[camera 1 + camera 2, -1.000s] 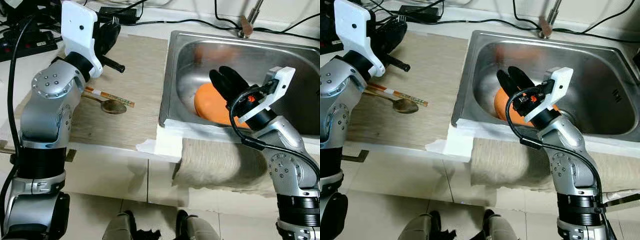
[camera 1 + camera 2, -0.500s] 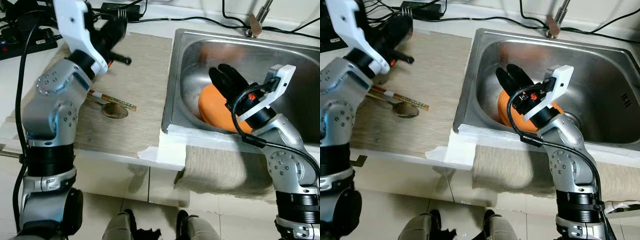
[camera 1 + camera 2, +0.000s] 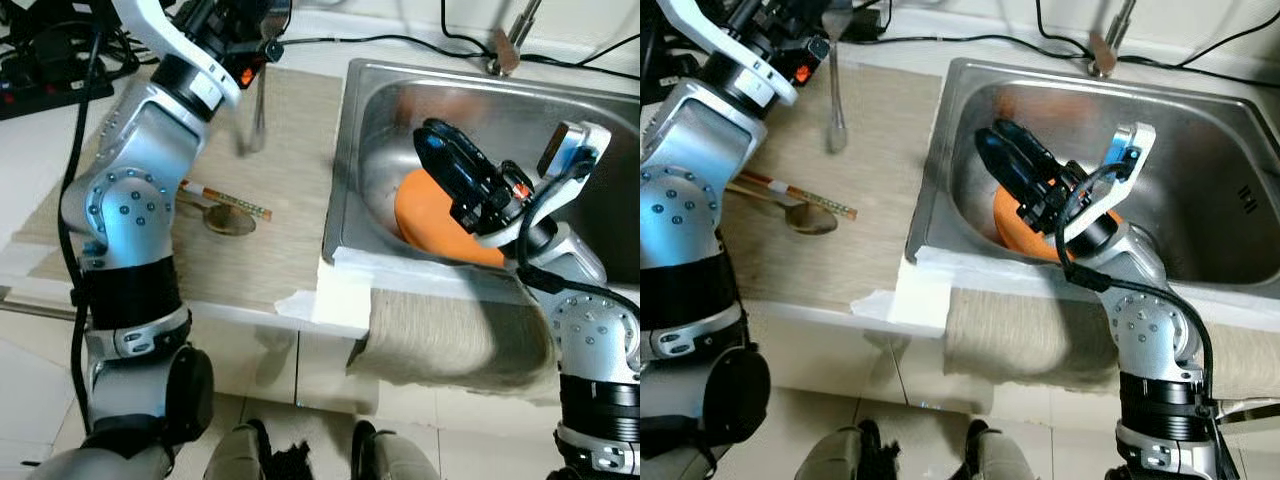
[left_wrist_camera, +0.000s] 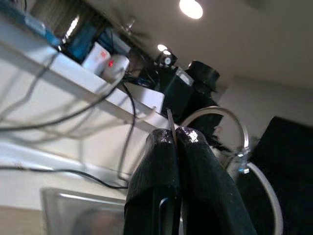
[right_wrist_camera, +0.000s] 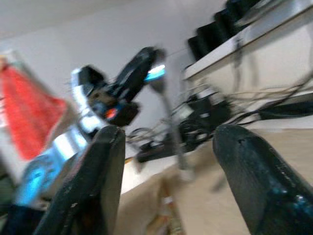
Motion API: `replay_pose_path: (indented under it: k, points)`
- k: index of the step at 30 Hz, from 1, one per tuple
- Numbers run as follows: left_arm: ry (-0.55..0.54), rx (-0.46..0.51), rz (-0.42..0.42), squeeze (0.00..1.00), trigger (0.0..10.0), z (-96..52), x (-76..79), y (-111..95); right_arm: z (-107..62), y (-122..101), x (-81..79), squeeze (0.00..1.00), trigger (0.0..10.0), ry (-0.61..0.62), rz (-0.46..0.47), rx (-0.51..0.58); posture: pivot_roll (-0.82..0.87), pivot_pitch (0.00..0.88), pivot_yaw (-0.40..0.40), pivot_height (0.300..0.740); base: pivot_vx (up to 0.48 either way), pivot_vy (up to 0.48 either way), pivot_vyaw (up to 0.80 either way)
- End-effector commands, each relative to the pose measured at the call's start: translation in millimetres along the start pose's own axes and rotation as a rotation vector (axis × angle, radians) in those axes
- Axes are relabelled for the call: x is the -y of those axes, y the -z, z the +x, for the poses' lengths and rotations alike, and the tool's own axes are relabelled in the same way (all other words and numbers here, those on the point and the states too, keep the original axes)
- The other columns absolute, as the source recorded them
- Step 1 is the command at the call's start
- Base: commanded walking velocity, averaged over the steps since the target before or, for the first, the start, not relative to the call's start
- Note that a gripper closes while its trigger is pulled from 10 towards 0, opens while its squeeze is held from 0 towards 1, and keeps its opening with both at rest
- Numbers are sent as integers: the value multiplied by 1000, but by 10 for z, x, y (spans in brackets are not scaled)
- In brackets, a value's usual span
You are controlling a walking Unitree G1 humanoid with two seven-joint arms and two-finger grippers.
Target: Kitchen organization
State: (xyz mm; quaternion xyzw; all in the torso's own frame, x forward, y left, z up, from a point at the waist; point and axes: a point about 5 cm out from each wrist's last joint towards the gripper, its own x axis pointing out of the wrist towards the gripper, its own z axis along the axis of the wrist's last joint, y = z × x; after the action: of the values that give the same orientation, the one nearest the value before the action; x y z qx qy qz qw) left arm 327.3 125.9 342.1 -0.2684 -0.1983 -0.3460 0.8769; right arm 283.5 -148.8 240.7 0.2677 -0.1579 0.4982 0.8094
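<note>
Kitchen desk (image 3: 290, 200): left gripper (image 3: 258, 22) clamped on a utensil (image 3: 258, 112) hanging vertical over it, sink (image 3: 345, 160) to its right. Right gripper (image 3: 440, 160), fingers apart, over orange bowl (image 3: 430, 215) in sink.

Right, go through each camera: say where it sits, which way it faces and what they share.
Left eye and right eye views: on the head, facing down at the steel sink holding an orange bowl; both silver arms show.
Left wrist view: along the left claw, shut on a thin metal utensil, facing the ceiling.
Right wrist view: between the open right claw fingers, across the counter.
Shared: that utensil.
</note>
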Motion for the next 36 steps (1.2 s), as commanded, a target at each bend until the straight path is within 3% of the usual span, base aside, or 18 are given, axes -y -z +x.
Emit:
replay_pose_path:
  k: [1, 3, 4, 5, 6, 9, 15, 22, 25, 28, 30, 36]
  points:
    - [25, -27, -54, 0, 10000, 33, 50, 26, 45, -17, -67, 1000, 10000, -65, 1, -23, -156, 162, -54, 740, 0, 0, 0]
    - [33, -38, -72, 0, 10000, 33, 62, 46, 53, -12, -66, 1000, 10000, -69, 3, -29, -156, 162, -54, 740, 0, 0, 0]
    - [49, -62, -102, 0, 10000, 33, 93, 107, 88, 2, -39, 1000, 10000, -56, -17, -46, -158, 167, -53, 740, 0, 0, 0]
    - [61, -94, -186, 0, 10000, 40, 150, 226, 144, -1, -14, 1000, 10000, -54, -17, -54, -154, 167, -58, 740, 0, 0, 0]
    - [61, -94, -186, 0, 10000, 40, 150, 226, 144, -1, -14, 1000, 10000, -54, -17, -54, -154, 167, -58, 740, 0, 0, 0]
    - [113, -130, -288, 0, 10000, 21, 228, 354, 174, -12, -37, 1000, 10000, -86, 24, -54, -148, 165, -63, 740, 0, 0, 0]
    - [231, -214, -298, 0, 10000, -95, 220, 462, 82, 55, -32, 1000, 10000, -131, 54, -150, -146, 162, -69, 740, 0, 0, 0]
    - [276, -240, -230, 0, 10000, -173, 99, 255, -16, -51, 34, 1000, 10000, -159, 28, -231, -152, 164, -68, 740, 0, 0, 0]
    - [267, -238, -244, 0, 10000, -192, 51, 177, -42, -102, 47, 1000, 10000, -157, 18, -237, -153, 164, -69, 740, 0, 0, 0]
    - [296, -231, -281, 0, 10000, -201, 81, 135, -54, -109, 52, 1000, 10000, -160, 12, -247, -159, 161, -65, 740, 0, 0, 0]
    - [361, -210, -367, 0, 10000, -192, 187, 104, -48, -108, 47, 1000, 10000, -184, 7, -268, -160, 161, -63, 740, 0, 0, 0]
    - [406, -180, -426, 0, 10000, -145, 297, 91, -42, -126, 61, 1000, 10000, -205, 21, -284, -160, 163, -66, 740, 0, 0, 0]
